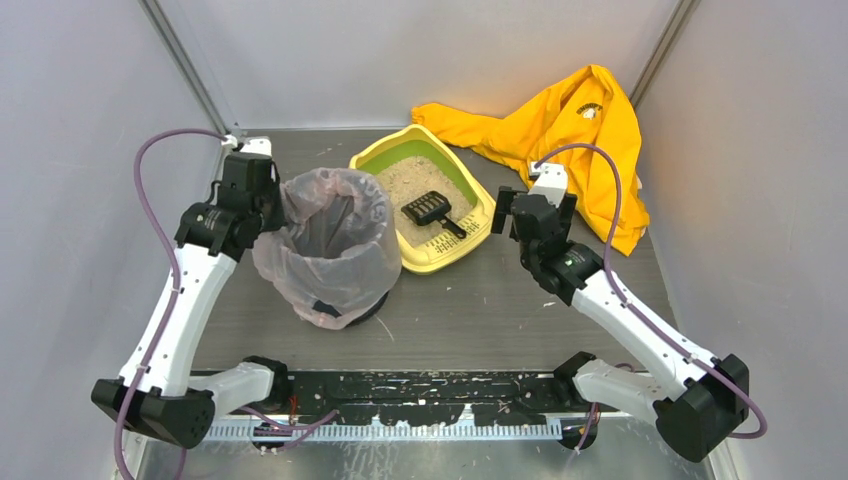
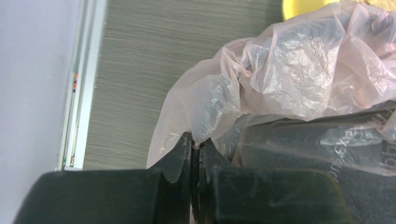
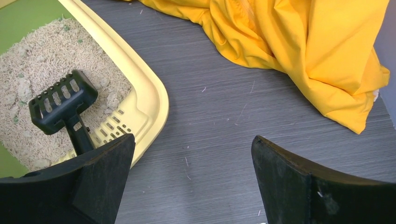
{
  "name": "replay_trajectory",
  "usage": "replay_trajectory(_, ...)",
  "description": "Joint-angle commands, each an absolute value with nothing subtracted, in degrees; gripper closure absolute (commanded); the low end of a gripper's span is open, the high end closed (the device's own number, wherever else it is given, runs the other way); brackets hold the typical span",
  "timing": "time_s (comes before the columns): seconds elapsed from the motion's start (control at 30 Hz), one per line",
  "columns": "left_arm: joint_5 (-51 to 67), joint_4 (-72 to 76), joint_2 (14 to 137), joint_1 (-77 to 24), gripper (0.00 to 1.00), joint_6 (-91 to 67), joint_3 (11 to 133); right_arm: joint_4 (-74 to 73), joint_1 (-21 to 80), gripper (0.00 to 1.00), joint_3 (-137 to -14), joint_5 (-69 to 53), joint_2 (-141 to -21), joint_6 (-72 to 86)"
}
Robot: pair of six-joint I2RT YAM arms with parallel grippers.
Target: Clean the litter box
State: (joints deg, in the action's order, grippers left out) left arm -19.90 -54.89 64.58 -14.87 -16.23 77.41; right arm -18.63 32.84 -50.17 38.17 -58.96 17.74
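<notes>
My left gripper [image 2: 196, 140] was pressed closed, with a fold of the plastic bag [image 2: 289, 70] pinched between the pads at the far-left rim of the round bin [image 1: 335, 250]. That bin stood between this gripper and the litter box [image 1: 440, 262], which sat just to the bin's right, touching or nearly touching the bag.

The box lay toward the middle-back of the table [image 1: 480, 310], its long axis running on a slant from far-left to near-right. The black scoop [image 3: 63, 100] rested on the litter in the near-right end, with its handle pointing over the slotted lip.

My right gripper [image 3: 191, 144] hung just beside that lip with its jaws spread wide and nothing between them. The box and the scoop handle lay to its left. I judged the right arm the nearer one for the scoop, a short move leftward, while the left was occupied with the bag.

Farther right and back lay a crumpled yellow garment [image 3: 303, 46], apart from the box. The table was dark grey and grained, flecked with stray litter, and pale grey walls closed it in on three sides.
</notes>
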Motion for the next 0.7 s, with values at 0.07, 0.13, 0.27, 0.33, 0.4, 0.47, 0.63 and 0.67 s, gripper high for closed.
replay_trajectory(0.07,-32.95,-40.82,65.20,-14.32,1.00,-21.34,79.22,-15.92,32.95,0.00,-52.61,36.47,-62.28,19.45)
replay_trajectory(0.13,-35.44,-37.89,65.45,-13.54,1.00,-20.80,78.15,-15.74,32.95,0.00,-52.82,36.01,-62.89,19.66)
replay_trajectory(0.27,-35.21,-35.87,66.96,-10.18,1.00,-21.54,77.06,-15.30,32.96,0.00,-52.90,35.28,-63.81,19.93)
replay_trajectory(0.33,-34.74,-34.95,67.08,-9.03,1.00,-23.09,75.74,-14.97,32.92,0.00,-53.06,34.88,-64.25,19.95)
replay_trajectory(0.4,-34.44,-34.26,66.74,-8.66,1.00,-24.43,74.14,-14.94,32.95,0.00,-53.74,34.59,-65.09,19.95)
replay_trajectory(0.47,-33.29,-33.99,65.84,-8.63,0.76,-25.60,72.20,-15.03,32.94,0.00,-54.47,34.42,-66.01,20.08)
replay_trajectory(0.63,-29.06,-33.87,61.38,-8.67,0.02,-28.43,67.43,-16.23,32.14,0.00,-57.18,36.45,-69.91,21.63)
replay_trajectory(0.67,-28.48,-33.84,60.24,-8.65,0.01,-28.95,66.55,-17.10,31.48,0.00,-58.19,36.71,-71.20,22.84)
